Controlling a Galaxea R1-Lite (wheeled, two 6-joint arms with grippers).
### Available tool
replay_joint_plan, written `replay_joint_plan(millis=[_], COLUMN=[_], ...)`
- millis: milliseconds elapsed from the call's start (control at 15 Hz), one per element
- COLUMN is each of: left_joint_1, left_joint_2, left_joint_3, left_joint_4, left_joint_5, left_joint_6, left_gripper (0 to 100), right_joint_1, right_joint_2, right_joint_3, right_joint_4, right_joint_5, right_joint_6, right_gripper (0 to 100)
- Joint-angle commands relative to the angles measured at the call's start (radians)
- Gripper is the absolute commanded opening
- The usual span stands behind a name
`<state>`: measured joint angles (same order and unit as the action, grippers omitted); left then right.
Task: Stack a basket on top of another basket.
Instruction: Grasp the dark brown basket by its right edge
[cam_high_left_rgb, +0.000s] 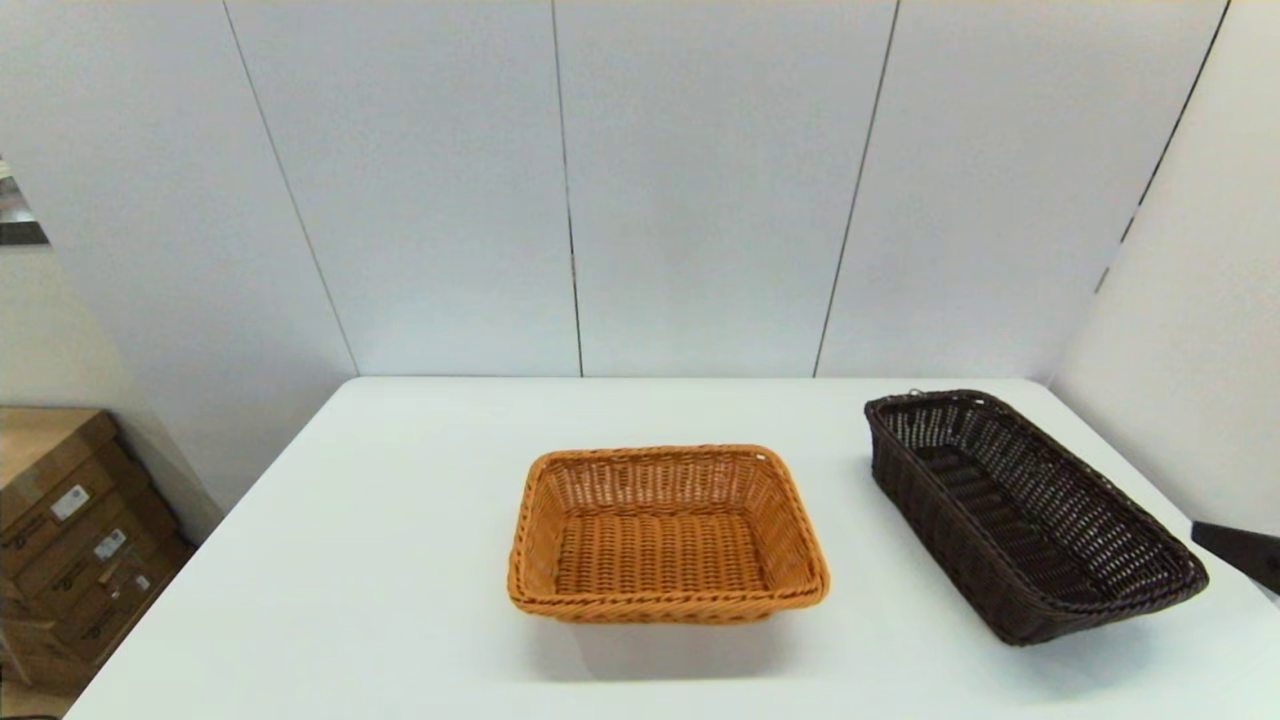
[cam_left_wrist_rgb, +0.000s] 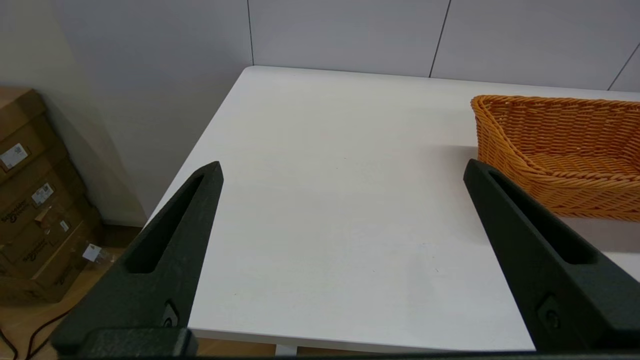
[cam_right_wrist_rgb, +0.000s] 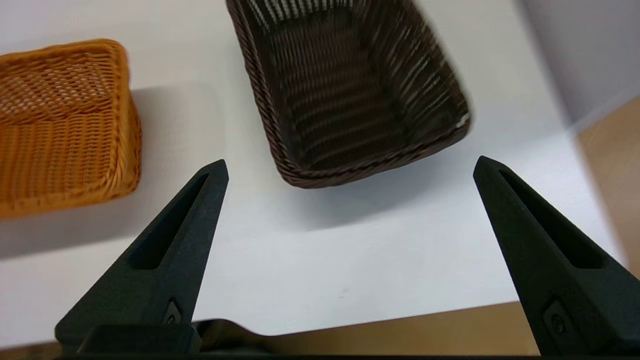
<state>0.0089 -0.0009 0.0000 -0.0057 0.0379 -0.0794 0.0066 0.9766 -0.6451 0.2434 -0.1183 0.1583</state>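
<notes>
A: Wicker, two lots of it. The orange-tan basket (cam_high_left_rgb: 667, 535) sits mid-table, and the dark brown basket (cam_high_left_rgb: 1030, 515) lies apart from it toward the robot's right, angled, near the table's right edge.

B: Anything between them?

A: Only bare white table (cam_high_left_rgb: 400, 520). Nothing in either basket.

B: And the grippers?

A: The right gripper (cam_right_wrist_rgb: 350, 167) hangs over the near table edge, its fingers spread wide, holding nothing, short of the dark basket's near end. The left gripper (cam_left_wrist_rgb: 342, 170) is also spread wide and empty, above the table's left part, beside the orange-tan basket.

B: Any writing?

A: Cardboard boxes (cam_high_left_rgb: 70, 540) stand on the floor to the left, with white labels and printing too small to read.

B: Hidden parts?

A: In the head view only a dark tip at the right edge shows; the left arm is out of sight there.
</notes>
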Motion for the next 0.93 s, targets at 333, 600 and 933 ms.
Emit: replay_joint_plan(millis=[333,600,933], left_joint_1=[0.000,0.000,0.000], left_joint_2=[-0.001,-0.001,-0.001], left_joint_3=[0.002,0.002,0.002], left_joint_4=[0.000,0.000,0.000], left_joint_5=[0.000,0.000,0.000], left_joint_6=[-0.002,-0.002,-0.002], left_gripper=[100,100,100], right_joint_1=[0.032,-0.005,-0.073], right_joint_2=[0.467,0.537,0.617], right_joint_3=[-0.151,-0.191,-0.205], right_joint_4=[0.047,0.094,0.126], right_joint_5=[-0.112,-0.150,-0.153], right_joint_6=[0.497,0.646,0.705], right_gripper=[100,100,100])
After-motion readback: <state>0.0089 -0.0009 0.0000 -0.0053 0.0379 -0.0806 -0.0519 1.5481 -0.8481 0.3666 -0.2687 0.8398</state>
